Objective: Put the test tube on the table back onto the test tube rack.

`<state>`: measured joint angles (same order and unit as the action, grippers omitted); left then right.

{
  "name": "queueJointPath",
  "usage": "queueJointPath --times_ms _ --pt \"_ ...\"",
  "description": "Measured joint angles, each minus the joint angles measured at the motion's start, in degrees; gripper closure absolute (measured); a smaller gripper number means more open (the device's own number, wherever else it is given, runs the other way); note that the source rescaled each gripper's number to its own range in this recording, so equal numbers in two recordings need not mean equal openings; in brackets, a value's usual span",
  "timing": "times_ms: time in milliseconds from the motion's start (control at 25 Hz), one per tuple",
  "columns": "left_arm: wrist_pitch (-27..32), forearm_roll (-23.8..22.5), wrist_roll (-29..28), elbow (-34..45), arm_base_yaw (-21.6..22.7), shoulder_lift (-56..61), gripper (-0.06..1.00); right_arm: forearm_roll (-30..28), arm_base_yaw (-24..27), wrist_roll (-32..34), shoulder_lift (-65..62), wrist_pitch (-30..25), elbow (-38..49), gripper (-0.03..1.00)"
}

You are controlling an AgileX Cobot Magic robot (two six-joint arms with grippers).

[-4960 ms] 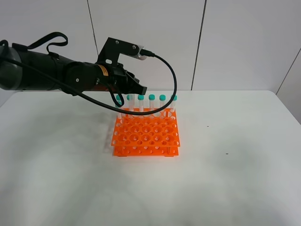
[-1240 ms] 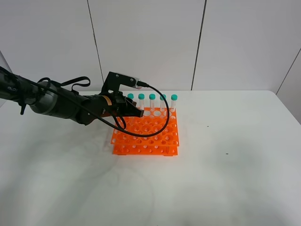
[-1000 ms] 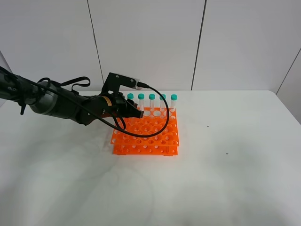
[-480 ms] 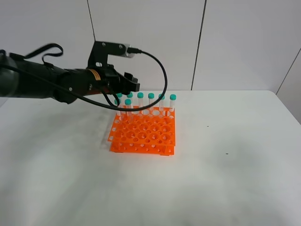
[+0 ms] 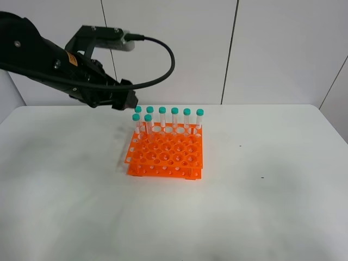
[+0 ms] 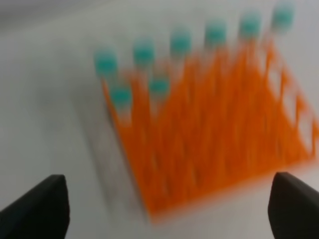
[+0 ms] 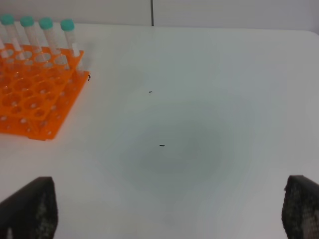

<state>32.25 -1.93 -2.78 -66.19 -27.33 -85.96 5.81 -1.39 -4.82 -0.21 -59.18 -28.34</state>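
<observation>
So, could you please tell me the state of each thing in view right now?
Rack: flat on the table, most holes empty.
Tubes: eight, capped, upright in the rack; six along the back row, two at the left end just in front.
Left gripper: open, empty, raised up and to the left of the rack.
Right gripper: open, empty, over bare table to the right of the rack.

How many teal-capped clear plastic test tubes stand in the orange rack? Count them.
8: six along the back row of the orange plastic rack, two in the second row at its left end.
</observation>
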Motion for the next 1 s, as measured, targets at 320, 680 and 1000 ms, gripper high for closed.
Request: queueJointPath --times_ms 320,680,1000 --pt "19.2 1.2 0.9 -2.1 0.1 -2.9 -0.06 0.1 0.0 0.0 0.0 0.0 0.0 -0.03" --pt "24.5 1.9 4.4 -3.3 14.3 -6.9 -0.06 0.1 0.0 0.0 0.0 0.0 0.0 -0.03" --pt "29.5 0.7 4.7 -2.4 24.4 -5.9 -0.06 0.2 0.0 0.0 0.0 0.0 0.0 -0.03"
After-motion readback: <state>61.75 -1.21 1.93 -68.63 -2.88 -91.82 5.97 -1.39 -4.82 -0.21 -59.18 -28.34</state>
